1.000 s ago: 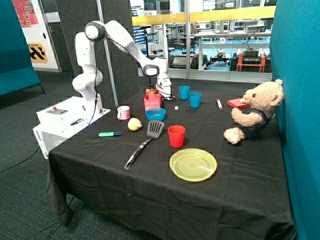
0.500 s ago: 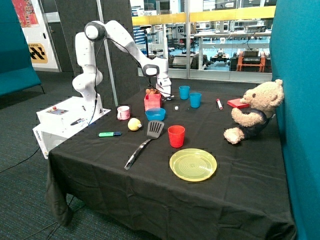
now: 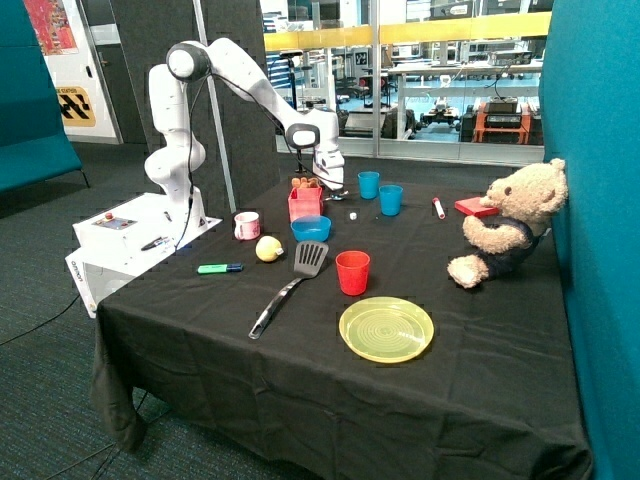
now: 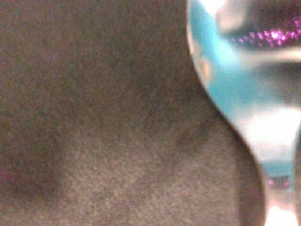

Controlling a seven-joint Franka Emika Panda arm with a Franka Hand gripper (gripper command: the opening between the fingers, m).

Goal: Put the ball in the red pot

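Pale yellow and lemon-like, the ball (image 3: pixel 269 248) lies on the black tablecloth (image 3: pixel 200 320) near the edge of the table closest to the robot's base, between the pink-and-white mug (image 3: pixel 246 225) and the black spatula (image 3: pixel 290 285), with a green marker (image 3: pixel 220 268) just in front of it. Behind it stands the blue bowl (image 3: pixel 311 228), and behind that the red pot (image 3: pixel 306 202), toward the table's far edge; the ball is outside it, so the task is not done.

Compared with a second ago, the gripper (image 3: pixel 333 186) has risen slightly and the forearm has tilted up, just beside the red pot and away from the ball. I judge the arm is only starting to reposition.

The arm reaches from its base over the far edge, elbow high, wrist pointing down. Whether the jaws are spread or pressed together, I cannot tell; the wrist view shows only dark cloth and a blurred blue-and-white shape.
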